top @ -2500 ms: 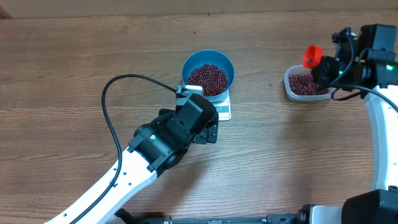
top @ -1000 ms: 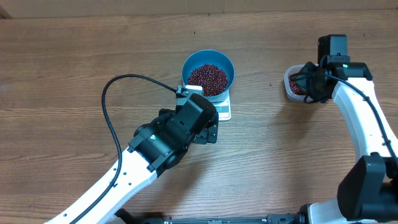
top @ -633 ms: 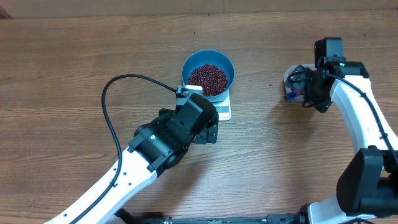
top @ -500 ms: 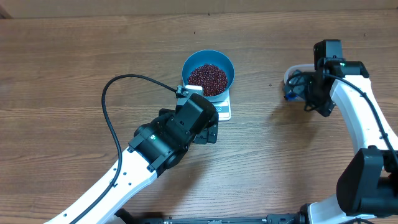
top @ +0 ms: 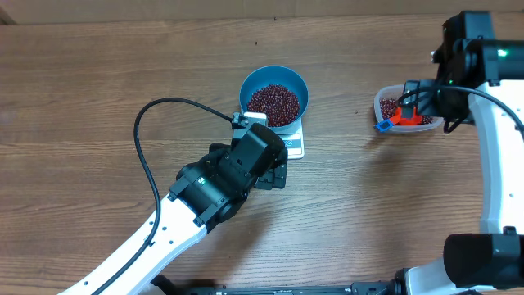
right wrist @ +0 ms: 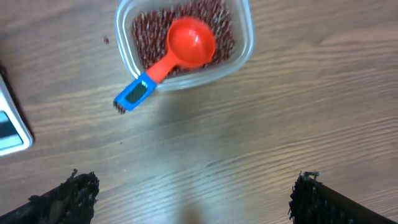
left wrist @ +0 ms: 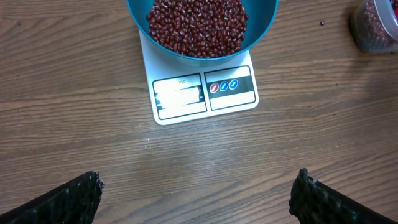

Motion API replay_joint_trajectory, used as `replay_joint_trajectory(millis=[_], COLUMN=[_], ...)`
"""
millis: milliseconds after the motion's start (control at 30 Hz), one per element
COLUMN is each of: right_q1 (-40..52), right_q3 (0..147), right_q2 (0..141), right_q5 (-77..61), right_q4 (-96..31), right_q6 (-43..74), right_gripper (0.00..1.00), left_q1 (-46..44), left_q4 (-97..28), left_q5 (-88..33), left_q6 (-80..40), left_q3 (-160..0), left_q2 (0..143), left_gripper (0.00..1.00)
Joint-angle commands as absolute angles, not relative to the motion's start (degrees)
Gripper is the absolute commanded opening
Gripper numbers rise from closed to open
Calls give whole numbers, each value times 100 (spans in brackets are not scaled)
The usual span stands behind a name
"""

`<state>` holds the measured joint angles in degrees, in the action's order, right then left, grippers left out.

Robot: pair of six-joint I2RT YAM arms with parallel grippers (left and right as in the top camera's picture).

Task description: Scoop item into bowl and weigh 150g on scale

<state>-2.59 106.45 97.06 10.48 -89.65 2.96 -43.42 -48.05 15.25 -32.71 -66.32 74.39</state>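
Observation:
The light-blue bowl point(top: 282, 74) stands on the white scale point(top: 294, 146) and holds a heap of dark red beans point(top: 273, 102). In the left wrist view the bowl point(left wrist: 261, 18), its beans point(left wrist: 196, 25) and the scale point(left wrist: 205, 93) lie ahead of my open left gripper point(left wrist: 198, 193), which holds nothing. The right gripper point(right wrist: 196, 193) is open and empty, hovering over bare wood short of the clear tub point(right wrist: 245, 37). A red scoop point(right wrist: 189, 40) with a blue handle tip lies in that tub on more beans.
The clear tub point(top: 378, 105) with the scoop point(top: 401, 115) sits at the right of the table, its handle poking over the tub's left rim. A black cable point(top: 143, 139) loops left of the left arm. A corner of the scale point(right wrist: 9, 124) shows at the right wrist view's left edge.
The right gripper opened and let go of the scoop, which now rests in the tub. The right arm then drew back up and to the right. The left arm has not moved.

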Motion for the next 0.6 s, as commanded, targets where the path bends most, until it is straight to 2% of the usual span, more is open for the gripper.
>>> replay_joint_trajectory(millis=[0,567], right_q1=[-274,-274], right_q3=[10805,10801], right_q2=[9603,9623], right_q5=[1192,1194], right_q4=[-8962,-8860], right_q6=[318,316], right_gripper=[100,100], left_q1=[-4353,-4353], left_q4=[-4799,-4799], left_q5=[1581,1581], left_q6=[-3343,-3343], left_q3=[-6652,-6652], left_q2=[7463,7461], left_gripper=[100,99])
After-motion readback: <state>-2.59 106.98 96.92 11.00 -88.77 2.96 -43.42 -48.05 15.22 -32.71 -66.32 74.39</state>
